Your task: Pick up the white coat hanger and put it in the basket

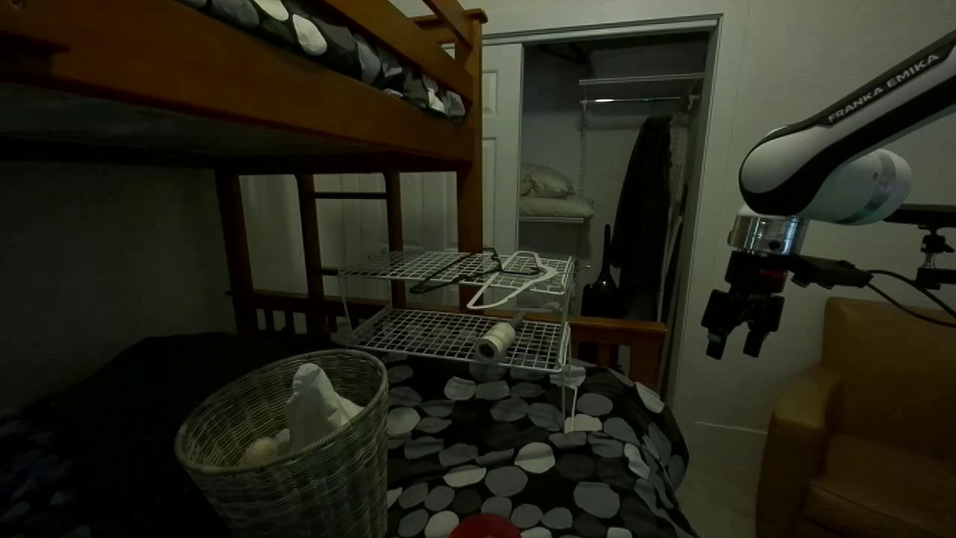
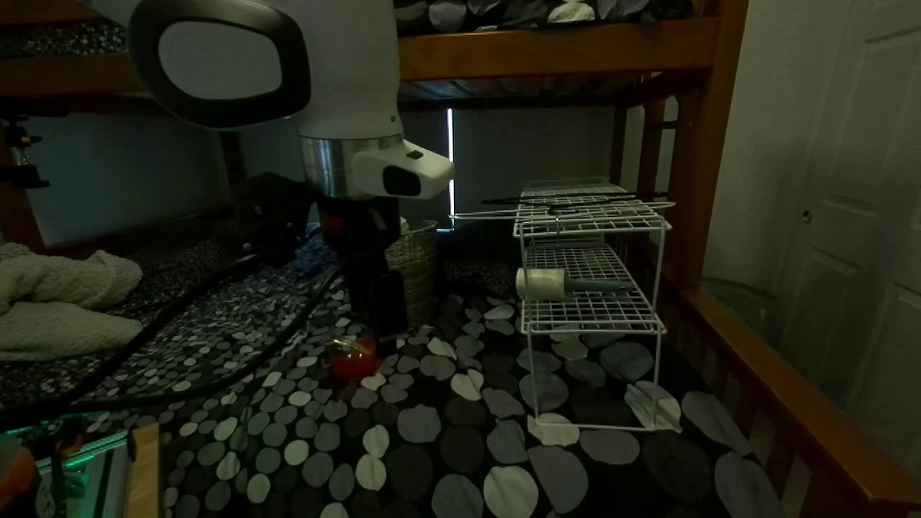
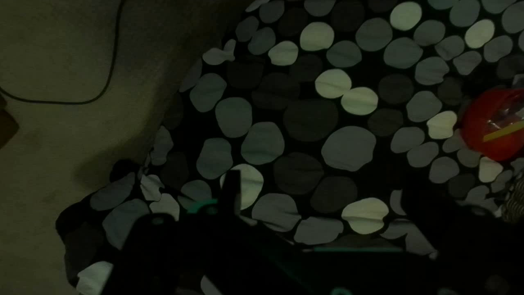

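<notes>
Your gripper [image 1: 734,347] hung w/ fingers apart, tho v. dark in the wrist view. The white coat hanger [image 1: 489,305] lay atop the white wire rack [image 1: 418,332], overlapping a black hanger [image 1: 420,289]; in an ext. view you got it near edge-on, hard to trace. The frame cut off the base of the basket [image 1: 299,493]; in an ext. view your gripper part-hid the basket [image 2: 416,273].

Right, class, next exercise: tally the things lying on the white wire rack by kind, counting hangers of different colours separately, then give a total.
White coat hanger: 1
Black coat hanger: 1
Roller: 1
Total: 3
</notes>
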You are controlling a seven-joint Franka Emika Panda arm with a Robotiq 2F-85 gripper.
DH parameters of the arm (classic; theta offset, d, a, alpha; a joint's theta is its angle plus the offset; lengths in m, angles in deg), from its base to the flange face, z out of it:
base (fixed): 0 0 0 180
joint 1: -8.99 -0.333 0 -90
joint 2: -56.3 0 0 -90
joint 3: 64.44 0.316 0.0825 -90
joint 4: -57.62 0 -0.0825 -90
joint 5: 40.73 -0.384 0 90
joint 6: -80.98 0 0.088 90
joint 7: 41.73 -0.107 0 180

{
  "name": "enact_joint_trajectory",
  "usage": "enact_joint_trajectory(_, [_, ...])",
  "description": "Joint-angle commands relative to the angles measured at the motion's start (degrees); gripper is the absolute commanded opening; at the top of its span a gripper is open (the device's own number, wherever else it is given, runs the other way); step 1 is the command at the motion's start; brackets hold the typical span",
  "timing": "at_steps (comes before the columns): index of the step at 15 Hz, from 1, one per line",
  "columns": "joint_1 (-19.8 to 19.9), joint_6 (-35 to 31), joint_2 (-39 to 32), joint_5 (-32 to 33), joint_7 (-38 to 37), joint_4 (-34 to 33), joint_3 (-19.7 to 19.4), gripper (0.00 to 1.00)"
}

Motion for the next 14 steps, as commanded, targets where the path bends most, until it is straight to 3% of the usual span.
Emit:
enact_joint_trajectory(1, [3.4, -2.0, -7.5, 4.2, -5.4, -8.3, 2.9, 1.0])
enact_joint_trajectory(5, [8.2, 1.3, -10.1, 15.5, -13.1, -18.0, 5.8, 1.0])
enact_joint_trajectory(8, [8.8, 1.8, -10.6, 24.2, -7.6, -24.1, 5.2, 1.0])
enact_joint_trajectory(11, [7.7, -0.7, -11.1, 28.1, -0.3, -28.9, 4.2, 1.0])
enact_joint_trajectory(12, [7.7, 0.0, -10.0, 25.8, -3.9, -26.4, 4.4, 1.0])
enact_joint_trajectory(14, [7.5, 0.0, -10.2, 26.8, -1.4, -28.7, 4.3, 1.0])
